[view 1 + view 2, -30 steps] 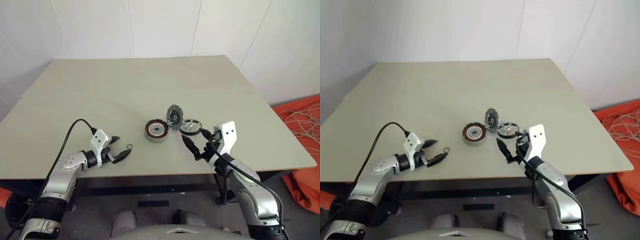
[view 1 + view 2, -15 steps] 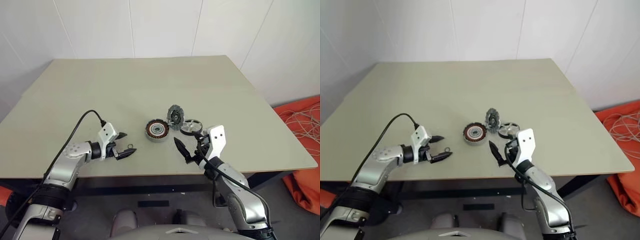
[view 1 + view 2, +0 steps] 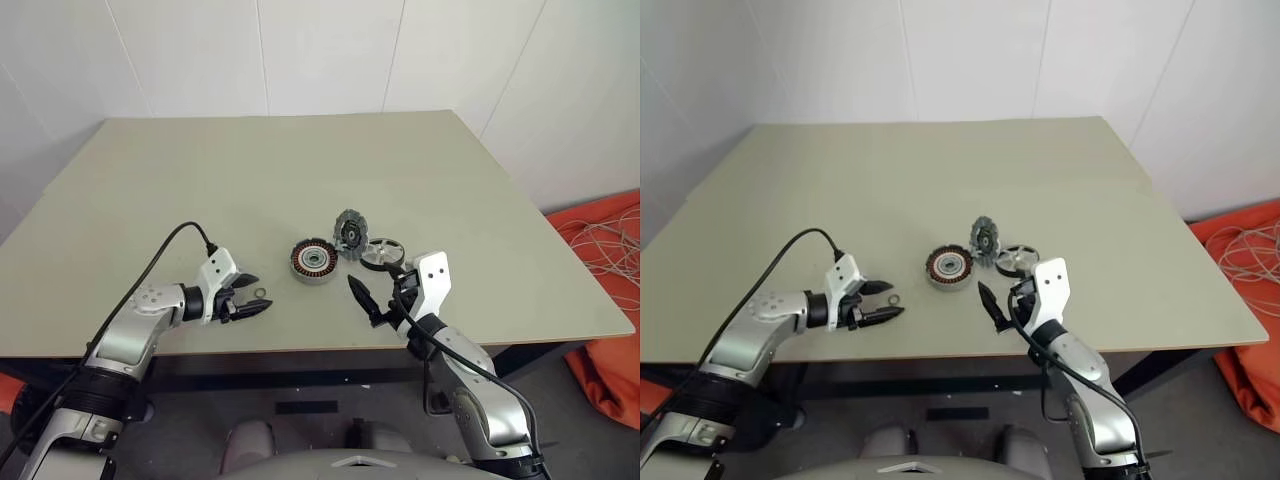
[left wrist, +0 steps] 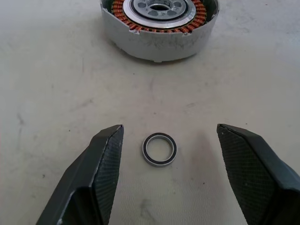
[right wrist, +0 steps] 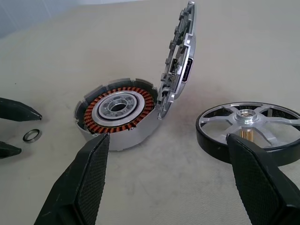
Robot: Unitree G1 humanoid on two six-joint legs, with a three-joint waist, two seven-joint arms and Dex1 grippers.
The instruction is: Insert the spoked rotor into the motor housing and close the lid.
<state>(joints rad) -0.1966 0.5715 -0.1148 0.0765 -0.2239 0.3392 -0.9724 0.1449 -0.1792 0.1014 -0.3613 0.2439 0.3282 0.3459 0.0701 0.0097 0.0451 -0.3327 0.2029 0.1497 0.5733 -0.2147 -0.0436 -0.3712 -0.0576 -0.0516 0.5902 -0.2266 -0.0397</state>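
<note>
From the head camera I'm seeing the left gripper (image 3: 252, 297) hanging low over the near part of the table (image 3: 200, 190), its two fingers standing apart with a small ring (image 3: 260, 292) lying right between the tips and nothing actually held. Ahead of those jaws, a bit further along, the motor housing (image 3: 313, 260) is sitting flat with its coppery windings facing up. The lid (image 3: 350, 233) is standing on edge, tilted, touching the far side of the housing, and the spoked rotor (image 3: 382, 253) is lying just beside the lid. The right gripper (image 3: 368, 298) is hovering near the rotor with its fingers spread wide and empty. In the left wrist camera I'm looking at the ring (image 4: 159, 149) lying flat on the table in the gap between the open fingers (image 4: 96, 180), touching neither one, with the housing (image 4: 160, 26) straight ahead beyond the tips. In the right wrist camera the fingers (image 5: 86, 180) are gaping wide, and the housing (image 5: 118, 111), the leaning lid (image 5: 179, 61) and the rotor (image 5: 248, 126) are all sitting just past the tips, housing toward one finger and rotor toward the other.
</note>
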